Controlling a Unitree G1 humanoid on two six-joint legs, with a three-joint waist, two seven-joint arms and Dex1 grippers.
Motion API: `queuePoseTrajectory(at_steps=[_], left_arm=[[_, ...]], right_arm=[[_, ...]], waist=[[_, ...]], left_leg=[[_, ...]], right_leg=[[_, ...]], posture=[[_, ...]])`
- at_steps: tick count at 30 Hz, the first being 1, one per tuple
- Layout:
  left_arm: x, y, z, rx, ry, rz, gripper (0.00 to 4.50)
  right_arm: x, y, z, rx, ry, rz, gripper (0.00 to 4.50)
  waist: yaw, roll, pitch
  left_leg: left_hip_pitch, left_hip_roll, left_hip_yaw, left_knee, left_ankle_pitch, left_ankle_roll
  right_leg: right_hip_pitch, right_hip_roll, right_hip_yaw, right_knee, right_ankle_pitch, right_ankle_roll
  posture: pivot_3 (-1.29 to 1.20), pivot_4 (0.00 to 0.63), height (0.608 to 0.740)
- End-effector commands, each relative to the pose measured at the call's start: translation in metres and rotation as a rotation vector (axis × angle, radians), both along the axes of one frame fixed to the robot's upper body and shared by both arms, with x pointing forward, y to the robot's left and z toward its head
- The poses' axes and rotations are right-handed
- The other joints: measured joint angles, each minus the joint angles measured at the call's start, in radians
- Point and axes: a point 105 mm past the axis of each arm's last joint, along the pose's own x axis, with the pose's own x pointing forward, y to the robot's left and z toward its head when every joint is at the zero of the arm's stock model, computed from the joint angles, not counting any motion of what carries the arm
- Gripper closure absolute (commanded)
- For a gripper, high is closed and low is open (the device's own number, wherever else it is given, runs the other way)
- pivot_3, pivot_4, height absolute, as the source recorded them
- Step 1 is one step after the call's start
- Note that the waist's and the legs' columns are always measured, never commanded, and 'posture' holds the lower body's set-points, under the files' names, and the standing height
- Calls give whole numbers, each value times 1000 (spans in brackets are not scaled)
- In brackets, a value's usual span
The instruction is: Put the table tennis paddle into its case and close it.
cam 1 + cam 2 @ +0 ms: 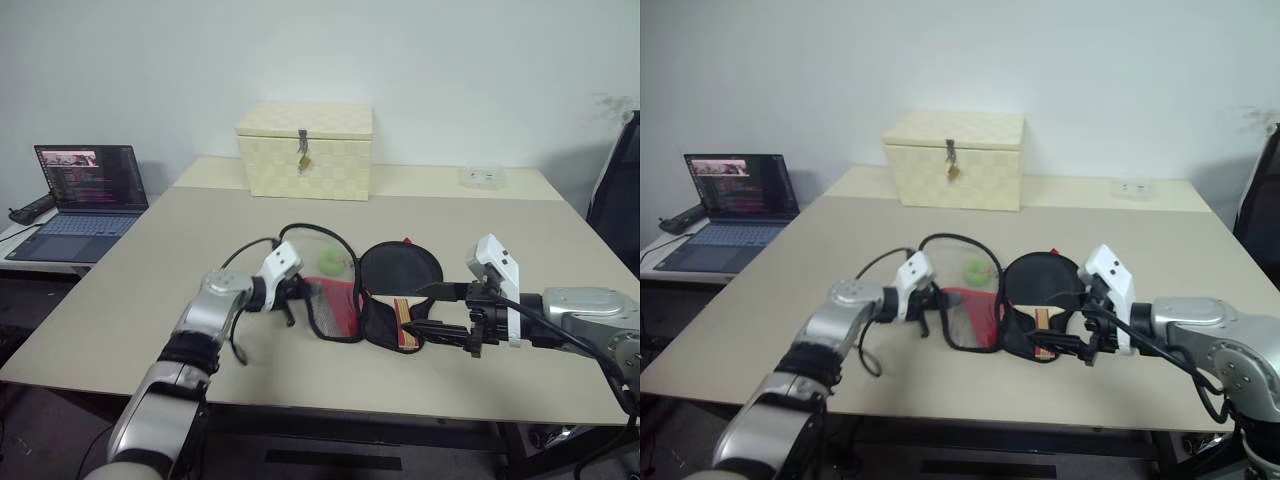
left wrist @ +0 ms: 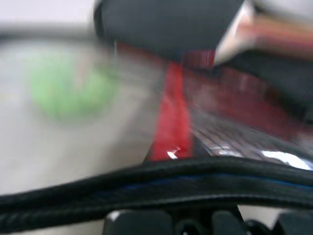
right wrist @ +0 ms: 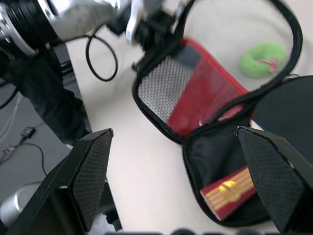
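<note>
Paddle [image 1: 400,275] lies at centre frame on the counter [image 1: 150,260], black face up inside the open case [image 1: 345,300], its striped wooden handle [image 3: 227,192] poking toward the lower edge of the lining. Case flap with mesh and red panel is folded out to the left; a green pull [image 1: 330,262] sits just above it. Left gripper [image 1: 290,292], left of centre, is pressed together at the flap's black zip rim — pinching it, by the look. Right gripper [image 1: 445,312], right of centre, hangs spread wide just beside the handle end, holding nothing. Judgement: paddle is stiff and light, best taken by the handle; case is soft and floppy, will sag — take hold at the firmer zip edge to fold it over.
</note>
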Motion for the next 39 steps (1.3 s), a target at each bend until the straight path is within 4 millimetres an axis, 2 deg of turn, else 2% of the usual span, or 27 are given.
queuePoseTrajectory(at_steps=[1,4,7,12,18,21,25,33,39], left_arm=[[-1,-23,17,-9,-62,-82,4458],[6,-36,17,-10,-63,-86,4458],[11,-40,14,-9,-57,-76,4458],[19,-38,7,1,-68,-34,4458],[11,-10,18,-108,-59,-21,4486],[0,8,23,-148,-59,-26,4486],[-19,29,36,-204,-52,-9,4486],[-58,61,57,-242,-18,3,4486],[-64,73,62,-229,-21,46,4486]], right_arm=[[-1,-3,10,11,-46,-10,52],[-1,-3,9,12,-46,-13,52],[0,-3,8,14,-47,-19,52],[8,-7,7,18,-54,-78,52],[38,-15,-22,26,33,-260,26],[54,-18,-41,28,85,-360,26],[81,-33,-60,38,143,-556,26],[98,-21,-84,95,242,-631,26],[102,-9,-95,94,271,-629,26]], waist=[[-2,0,0],[-15,0,0],[-25,0,0],[-25,0,0],[-26,0,0],[-31,0,0],[-29,1,0],[-27,1,0],[-27,1,0]], left_leg=[[0,0,1,0,0,1],[1,0,2,0,-1,2],[1,0,3,0,-1,2],[1,0,3,0,-2,3],[1,2,3,0,-2,3],[1,3,3,-1,-2,3],[1,3,3,0,-2,3],[1,2,2,-1,-2,3],[2,3,2,0,-2,3]], right_leg=[[0,0,0,0,0,0],[0,0,1,0,0,0],[-1,1,1,0,0,0],[-1,2,2,0,0,1],[-1,2,2,0,0,0],[-2,2,3,1,0,0],[-2,1,4,1,0,-1],[-2,-1,4,1,0,-1],[-1,0,4,1,0,-1]], posture=[[0,150,740],[0,150,740],[0,150,740],[0,150,740],[0,150,740],[0,150,740],[0,150,740],[0,150,740],[0,150,740]])
